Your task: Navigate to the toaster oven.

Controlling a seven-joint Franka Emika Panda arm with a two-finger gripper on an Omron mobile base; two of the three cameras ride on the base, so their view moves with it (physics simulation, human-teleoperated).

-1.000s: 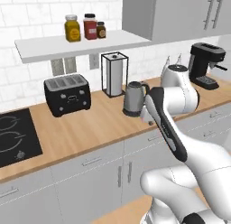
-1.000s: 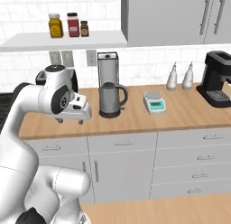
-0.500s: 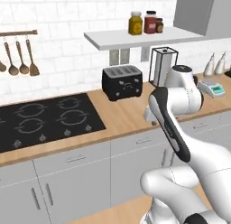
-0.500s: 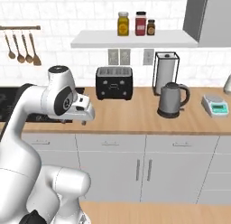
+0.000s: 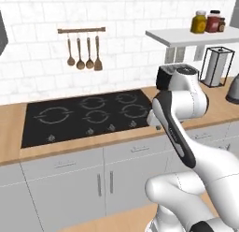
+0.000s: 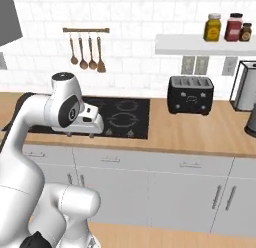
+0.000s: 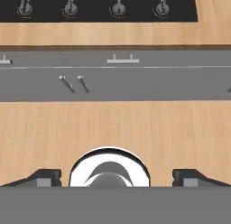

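The toaster oven is out of view. A black four-slot pop-up toaster [image 6: 190, 94] stands on the wooden counter right of the cooktop; in the left base view the toaster [image 5: 167, 73] is partly hidden behind my arm. My gripper [image 6: 80, 133] hangs folded close to the base, over the floor short of the counter's front edge, fingers pointing down. In the hand view the gripper [image 7: 116, 179] is open, its two dark fingertips [image 7: 45, 178] wide apart with nothing between them, above cabinet fronts and wooden floor.
A black cooktop [image 5: 88, 116] with front knobs lies in the counter ahead. Several utensils [image 5: 84, 51] hang on a wall rail. A shelf [image 6: 200, 44] holds jars, with a paper towel holder [image 5: 215, 65] and a kettle [image 6: 251, 119] at the right.
The whole scene has slid right, so the base has driven left along the counter. Coffee machine and scale left the views; cooktop and hanging utensils came in. The arm's pose is unchanged.
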